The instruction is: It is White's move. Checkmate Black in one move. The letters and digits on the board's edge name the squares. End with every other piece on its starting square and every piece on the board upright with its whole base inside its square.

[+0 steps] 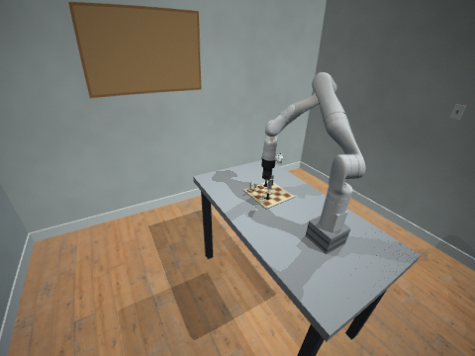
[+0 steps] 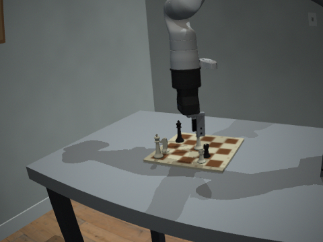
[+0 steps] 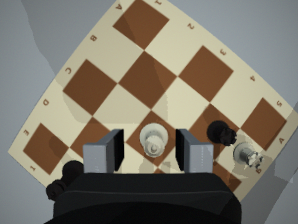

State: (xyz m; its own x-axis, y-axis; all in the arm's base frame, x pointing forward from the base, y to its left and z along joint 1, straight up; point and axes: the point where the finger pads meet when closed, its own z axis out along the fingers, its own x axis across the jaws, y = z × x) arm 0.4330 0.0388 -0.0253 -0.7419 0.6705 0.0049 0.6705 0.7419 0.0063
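A small chessboard (image 2: 196,152) lies on the grey table; it also shows in the wrist view (image 3: 153,106) and in the top view (image 1: 268,194). My gripper (image 2: 198,131) is open and hangs straight over a white piece (image 2: 198,144), its fingers on either side of the piece's top without touching it. The wrist view shows that white piece (image 3: 153,139) between the open fingers. A black king (image 2: 179,132) stands at the board's far left. A white king (image 2: 157,146) and a white knight (image 2: 164,145) stand at the near left. A black piece (image 2: 206,150) and a white rook (image 2: 201,156) stand close together towards the front.
The arm's base (image 1: 329,232) stands on the table to the right of the board. The table's edge runs near the board's left side.
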